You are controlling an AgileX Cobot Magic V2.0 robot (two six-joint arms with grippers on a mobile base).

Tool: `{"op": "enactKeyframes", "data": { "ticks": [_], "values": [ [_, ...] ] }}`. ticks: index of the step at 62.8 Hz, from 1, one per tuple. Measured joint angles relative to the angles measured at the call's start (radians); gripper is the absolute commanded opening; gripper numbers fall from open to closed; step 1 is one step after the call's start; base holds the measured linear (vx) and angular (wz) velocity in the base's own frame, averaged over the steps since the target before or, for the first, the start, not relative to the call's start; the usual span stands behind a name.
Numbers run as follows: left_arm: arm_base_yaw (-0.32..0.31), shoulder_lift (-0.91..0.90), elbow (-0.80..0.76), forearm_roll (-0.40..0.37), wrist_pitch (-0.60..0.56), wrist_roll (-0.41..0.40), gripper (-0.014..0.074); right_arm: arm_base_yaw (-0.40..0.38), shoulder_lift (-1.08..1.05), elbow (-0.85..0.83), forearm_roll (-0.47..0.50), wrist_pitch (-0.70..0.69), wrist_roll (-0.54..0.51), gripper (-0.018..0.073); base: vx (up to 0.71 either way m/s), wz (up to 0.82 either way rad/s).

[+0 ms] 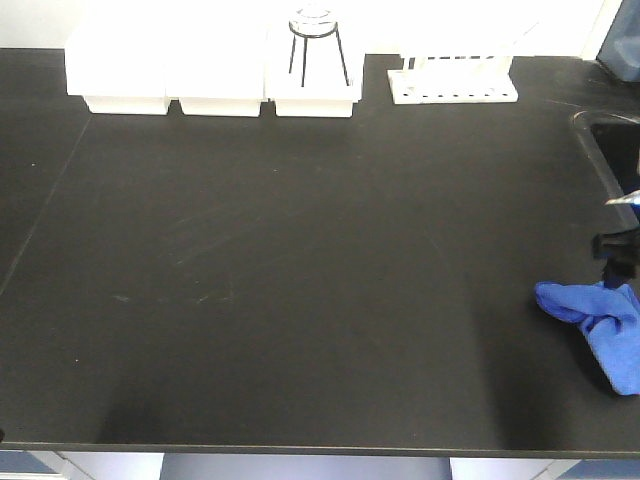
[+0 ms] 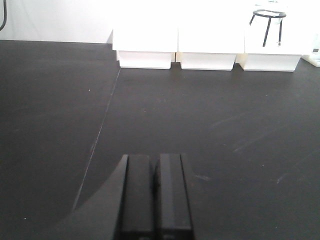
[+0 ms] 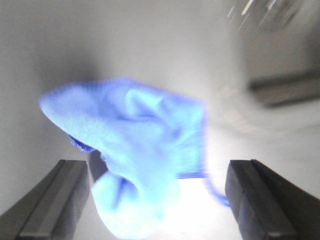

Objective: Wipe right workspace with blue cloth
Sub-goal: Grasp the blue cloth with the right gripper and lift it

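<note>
Jaws of the right gripper stand wide apart, with one blue cloth bunched between them; it lies on the black bench at the right edge, just in front of the one sink. Jaws of the left gripper are pressed together, holding nothing. Along the back edge: three white trays, one white rack.

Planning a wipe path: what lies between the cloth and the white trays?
Only bare black benchtop, faintly scuffed; the front view shows it between the cloth and trays.
</note>
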Motion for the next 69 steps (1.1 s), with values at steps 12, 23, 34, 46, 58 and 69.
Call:
{"op": "enactKeyframes", "data": {
  "ticks": [12, 23, 34, 46, 58, 69],
  "values": [
    [0.000, 0.000, 0.000, 0.000, 0.000, 0.000, -0.0006, 0.000, 0.119, 0.000, 0.003, -0.022, -0.006, 0.0593, 0.00, 0.00],
    [0.000, 0.000, 0.000, 0.000, 0.000, 0.000, -0.0006, 0.000, 0.193, -0.001, 0.015, -0.061, -0.008, 0.0572, 0.00, 0.00],
    [0.000, 0.000, 0.000, 0.000, 0.000, 0.000, -0.0006, 0.000, 0.234, -0.002, 0.030, -0.095, -0.008, 0.0272, 0.00, 0.00],
    [0.000, 0.000, 0.000, 0.000, 0.000, 0.000, -0.0006, 0.000, 0.230, -0.002, 0.038, -0.105, -0.019, -0.0011, 0.00, 0.00],
    [0.000, 0.000, 0.000, 0.000, 0.000, 0.000, -0.0006, 0.000, 0.141, -0.002, 0.093, -0.115, -0.051, -0.0009, 0.00, 0.00],
    [0.000, 0.000, 0.000, 0.000, 0.000, 0.000, -0.0006, 0.000, -0.080, -0.002, 0.236, -0.167, -0.220, -0.0008, 0.00, 0.00]
  ]
}}
